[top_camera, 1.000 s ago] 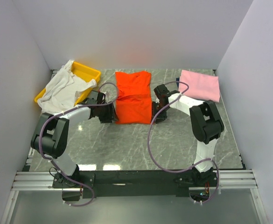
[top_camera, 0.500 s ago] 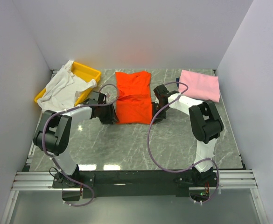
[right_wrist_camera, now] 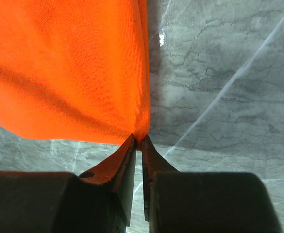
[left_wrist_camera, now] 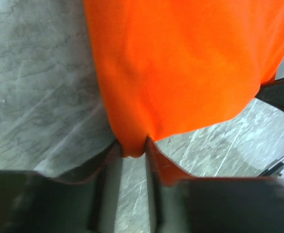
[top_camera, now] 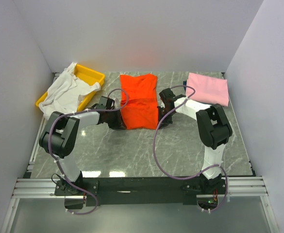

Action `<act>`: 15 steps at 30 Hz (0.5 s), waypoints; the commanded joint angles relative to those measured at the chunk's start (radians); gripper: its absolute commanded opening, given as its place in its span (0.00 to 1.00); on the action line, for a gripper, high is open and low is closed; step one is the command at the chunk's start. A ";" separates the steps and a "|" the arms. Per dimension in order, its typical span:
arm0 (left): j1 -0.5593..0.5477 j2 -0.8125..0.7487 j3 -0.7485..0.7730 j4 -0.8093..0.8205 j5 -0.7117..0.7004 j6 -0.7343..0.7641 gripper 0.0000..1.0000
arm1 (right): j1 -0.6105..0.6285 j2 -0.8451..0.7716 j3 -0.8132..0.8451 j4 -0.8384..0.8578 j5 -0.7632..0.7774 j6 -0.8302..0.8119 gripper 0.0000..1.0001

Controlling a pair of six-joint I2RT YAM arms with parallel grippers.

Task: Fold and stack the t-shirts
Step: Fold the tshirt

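Top view: a folded orange-red t-shirt [top_camera: 138, 99] lies mid-tabletop [top_camera: 132, 150], with the left hand [top_camera: 120, 123] at its near left corner and the right hand [top_camera: 159, 121] at its near right corner. A pink t-shirt [top_camera: 208, 88] lies far right. A white t-shirt [top_camera: 64, 92] drapes a yellow tray [top_camera: 95, 75].
Left wrist view: narrowed fingers [left_wrist_camera: 110, 179] pinch the orange corner.
Right wrist view: fingers [right_wrist_camera: 125, 165] nearly closed, gripping the cloth.
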 commanded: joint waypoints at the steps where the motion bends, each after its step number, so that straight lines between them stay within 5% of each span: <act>1: -0.014 0.040 0.008 -0.013 -0.025 -0.003 0.24 | 0.015 0.025 -0.010 -0.006 0.014 0.009 0.13; 6: -0.014 0.043 0.017 -0.065 -0.080 0.001 0.01 | 0.017 0.024 -0.015 -0.019 0.032 0.011 0.00; 15: -0.016 -0.033 -0.010 -0.112 -0.205 0.004 0.00 | 0.014 -0.010 -0.019 -0.046 0.116 0.018 0.00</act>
